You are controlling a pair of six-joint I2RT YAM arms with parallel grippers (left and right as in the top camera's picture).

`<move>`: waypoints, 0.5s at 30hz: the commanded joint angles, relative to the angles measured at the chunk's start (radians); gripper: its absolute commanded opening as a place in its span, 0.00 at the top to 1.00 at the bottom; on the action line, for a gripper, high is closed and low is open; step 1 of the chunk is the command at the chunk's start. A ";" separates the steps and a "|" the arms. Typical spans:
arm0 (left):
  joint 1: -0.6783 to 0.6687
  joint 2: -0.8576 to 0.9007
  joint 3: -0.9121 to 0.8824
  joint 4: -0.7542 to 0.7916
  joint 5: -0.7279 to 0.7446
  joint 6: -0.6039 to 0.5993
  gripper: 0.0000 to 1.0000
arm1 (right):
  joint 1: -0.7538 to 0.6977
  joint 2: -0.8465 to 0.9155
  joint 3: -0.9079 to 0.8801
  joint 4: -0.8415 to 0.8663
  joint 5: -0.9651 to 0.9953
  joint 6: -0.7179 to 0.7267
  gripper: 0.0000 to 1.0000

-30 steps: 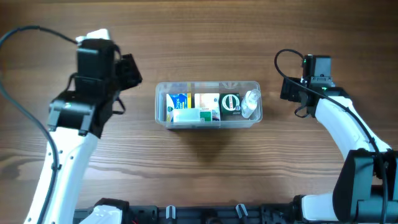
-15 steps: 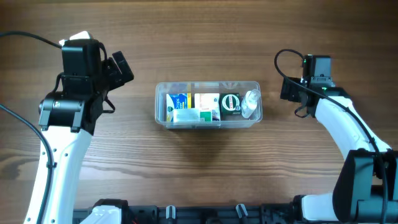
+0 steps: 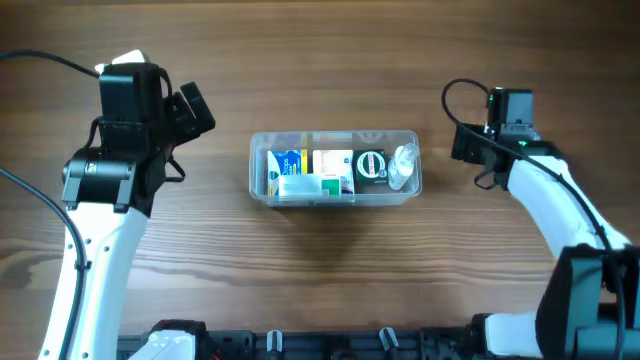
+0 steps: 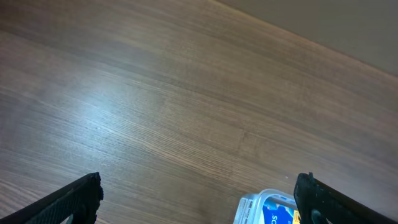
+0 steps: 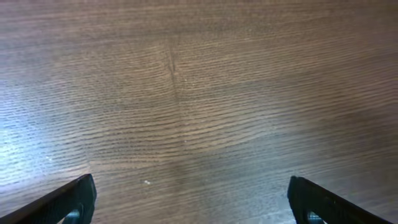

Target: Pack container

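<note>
Overhead, the container [image 3: 335,168] sits full between left gripper [image 4: 199,198] and right gripper [image 5: 193,198], both spread wide, empty, parked clear, so packing looks done.

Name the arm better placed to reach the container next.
Probably left. The left gripper is open, and its wrist view catches the container corner between its fingers. The right gripper, also open, has only the table in its view.
</note>
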 commanded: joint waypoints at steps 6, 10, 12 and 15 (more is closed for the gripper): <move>0.006 0.001 0.006 0.003 -0.016 0.005 0.00 | 0.015 -0.534 0.000 0.004 0.017 -0.006 0.00; 0.006 0.001 0.006 0.003 -0.016 0.005 0.00 | 0.015 -0.797 0.000 0.003 0.017 -0.006 0.00; 0.006 0.001 0.006 0.003 -0.016 0.005 0.00 | 0.015 -0.929 0.000 0.003 0.017 -0.006 0.00; 0.006 0.001 0.006 0.003 -0.016 0.005 0.00 | 0.016 -1.097 0.000 0.002 0.017 -0.006 0.00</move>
